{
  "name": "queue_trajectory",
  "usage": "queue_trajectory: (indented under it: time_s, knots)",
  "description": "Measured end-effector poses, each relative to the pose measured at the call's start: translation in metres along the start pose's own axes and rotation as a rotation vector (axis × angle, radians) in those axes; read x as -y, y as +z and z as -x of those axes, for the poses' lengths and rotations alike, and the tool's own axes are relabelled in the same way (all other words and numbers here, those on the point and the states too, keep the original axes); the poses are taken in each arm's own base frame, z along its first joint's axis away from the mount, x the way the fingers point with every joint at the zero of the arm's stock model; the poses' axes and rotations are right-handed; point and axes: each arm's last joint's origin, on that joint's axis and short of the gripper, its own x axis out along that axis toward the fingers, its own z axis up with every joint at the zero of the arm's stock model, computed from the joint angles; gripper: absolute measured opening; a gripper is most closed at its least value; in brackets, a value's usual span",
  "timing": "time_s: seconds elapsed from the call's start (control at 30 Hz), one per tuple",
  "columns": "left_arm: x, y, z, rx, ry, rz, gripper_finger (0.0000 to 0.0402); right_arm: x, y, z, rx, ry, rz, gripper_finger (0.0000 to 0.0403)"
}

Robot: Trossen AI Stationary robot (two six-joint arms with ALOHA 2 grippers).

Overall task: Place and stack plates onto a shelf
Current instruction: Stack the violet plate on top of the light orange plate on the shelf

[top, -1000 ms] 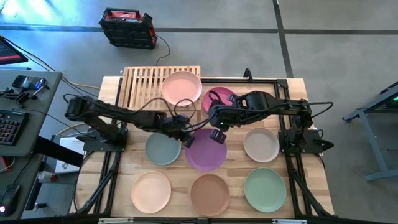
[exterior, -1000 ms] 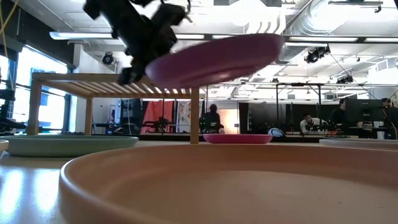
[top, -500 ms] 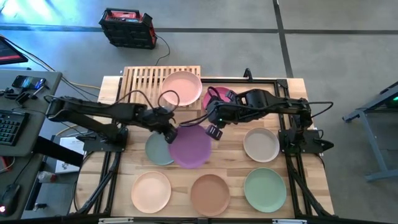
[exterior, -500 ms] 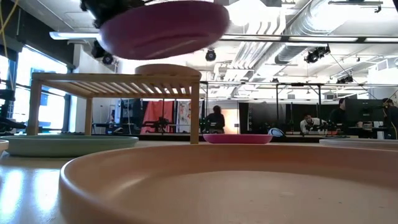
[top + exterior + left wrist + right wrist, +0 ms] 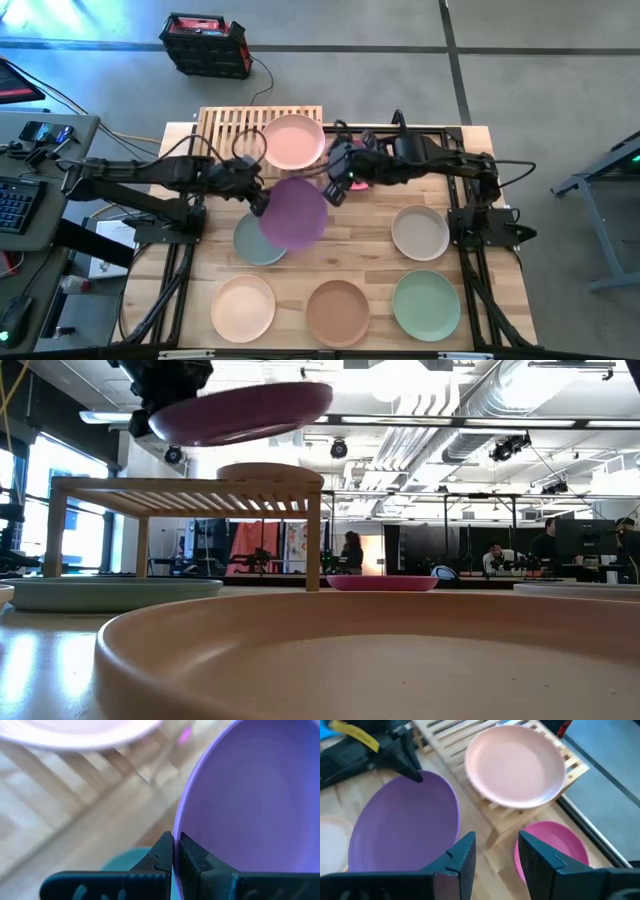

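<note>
One peach plate (image 5: 293, 141) on shelf (image 5: 232, 134); my left end effector (image 5: 257, 200) clamps purple plate (image 5: 294, 213); right end effector (image 5: 337, 186) apart; six remain on surface (image 5: 372, 226).

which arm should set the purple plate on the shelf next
Left. Its tool is shut on the purple plate's rim, holding it lifted beside the shelf. The right tool is open and empty, above the magenta plate.

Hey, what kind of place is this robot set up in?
Probably a robotics lab or open workshop: exposed ceiling ducts, people at distant workstations, and a concrete floor around the butcher-block table.
</note>
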Motion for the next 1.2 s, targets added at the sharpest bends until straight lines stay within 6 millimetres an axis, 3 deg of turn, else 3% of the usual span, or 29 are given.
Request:
queue_trajectory:
  time_s: [0.53, 0.7, 0.93, 1.2]
  knots:
    - [-0.024, 0.022, 0.018, 0.215, 0.089, 0.101, 0.0001, 0.057, 0.059, -0.025, 0.279, 0.054, 0.112, 0.0124]
    - [-0.032, 0.030, 0.021, 0.243, 0.127, 0.114, 0.0001, 0.082, 0.068, -0.032, 0.299, 0.018, 0.074, 0.0124]
    - [-0.040, 0.054, 0.041, 0.340, 0.174, 0.090, 0.0001, 0.115, 0.082, -0.038, 0.369, 0.004, 0.008, 0.0124]
    - [-0.056, 0.064, 0.052, 0.342, 0.271, 0.119, 0.0001, 0.134, 0.092, -0.038, 0.455, 0.009, -0.001, 0.0124]
